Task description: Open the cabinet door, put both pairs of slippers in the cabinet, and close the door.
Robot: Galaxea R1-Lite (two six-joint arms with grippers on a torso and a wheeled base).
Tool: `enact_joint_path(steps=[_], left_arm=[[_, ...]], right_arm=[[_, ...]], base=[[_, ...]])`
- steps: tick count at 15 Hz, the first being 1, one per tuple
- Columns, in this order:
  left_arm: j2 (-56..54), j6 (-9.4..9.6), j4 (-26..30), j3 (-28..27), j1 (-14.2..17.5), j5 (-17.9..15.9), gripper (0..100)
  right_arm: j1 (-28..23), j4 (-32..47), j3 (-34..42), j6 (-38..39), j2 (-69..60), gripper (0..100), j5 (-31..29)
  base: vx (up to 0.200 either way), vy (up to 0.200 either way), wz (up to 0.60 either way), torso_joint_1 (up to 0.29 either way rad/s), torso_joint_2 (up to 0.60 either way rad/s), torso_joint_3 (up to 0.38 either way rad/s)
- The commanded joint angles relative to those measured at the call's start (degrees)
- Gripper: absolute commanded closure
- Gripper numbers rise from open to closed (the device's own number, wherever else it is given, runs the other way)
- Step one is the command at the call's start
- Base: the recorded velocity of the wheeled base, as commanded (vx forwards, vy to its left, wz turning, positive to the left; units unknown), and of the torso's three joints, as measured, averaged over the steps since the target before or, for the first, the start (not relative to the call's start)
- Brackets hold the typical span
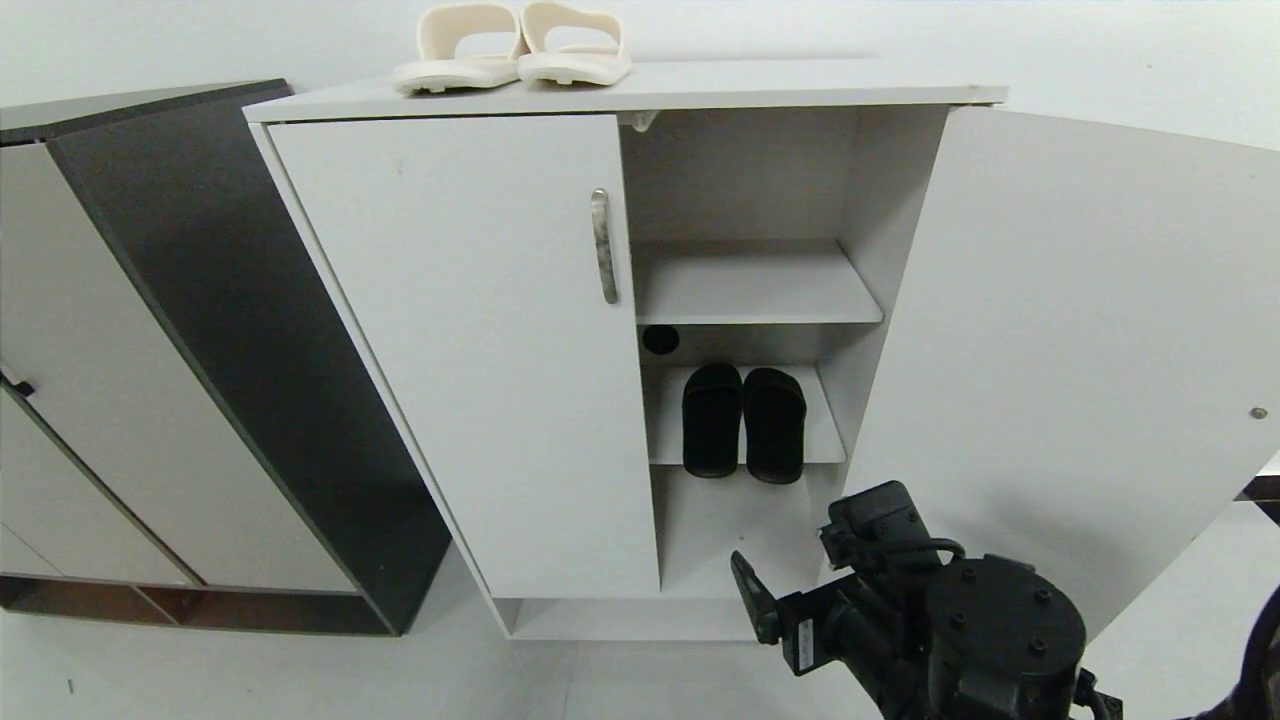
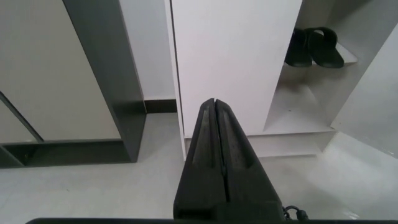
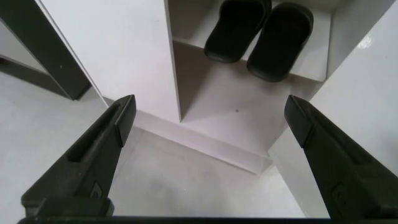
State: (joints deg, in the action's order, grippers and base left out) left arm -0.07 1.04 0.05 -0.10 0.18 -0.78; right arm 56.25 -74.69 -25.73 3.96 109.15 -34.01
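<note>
Cream-coloured, open-toed foam slippers (image 1: 512, 48) lie side by side on the flat top (image 1: 760, 85) of the white wooden cabinet, above its closed left door (image 1: 470, 330). They are touching each other, and their near ends sit back from the top's front edge. Their long axes run front to back, away from the robot, so a grip would likely have to close across the pair from the sides.

The matte black slide slippers (image 1: 744, 420) already rest on a lower shelf (image 1: 828, 450) inside, behind the wide-swung right door (image 1: 1080, 330).

The right pincer (image 3: 210, 106) is low before the open compartment, near the cabinet's foot. Its jaws are spread wide and hold nothing, and the black pair is ahead and above. The cream pair lies well above it and off to the left, the whole cabinet height away.

The left pincer (image 2: 214, 106) has its fingers pressed together, also empty. It is low as well, facing the foot of the closed door.

Judging by sides, the cream pair sits on the left arm's half, yet the right one is already open. Either arm needs a long rise to the cabinet top before it can grasp.
</note>
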Motion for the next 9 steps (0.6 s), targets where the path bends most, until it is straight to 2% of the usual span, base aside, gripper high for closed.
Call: enact_joint_path(steps=[1, 9], left_arm=[[0.1, 0.02, 0.0, 0.0, 0.0, 0.0, 100], [0.1, 0.02, 0.0, 0.0, 0.1, 0.0, 100]], right_arm=[[0.0, -0.2, 0.2, 0.0, 0.1, 0, 0.0], [-1.0, -2.1, 1.3, -1.2, 0.2, 0, 0.0]], base=[[0.000, 0.000, 0.00, 0.000, 0.00, 0.000], [0.000, 0.200, 0.00, 0.004, 0.00, 0.006]])
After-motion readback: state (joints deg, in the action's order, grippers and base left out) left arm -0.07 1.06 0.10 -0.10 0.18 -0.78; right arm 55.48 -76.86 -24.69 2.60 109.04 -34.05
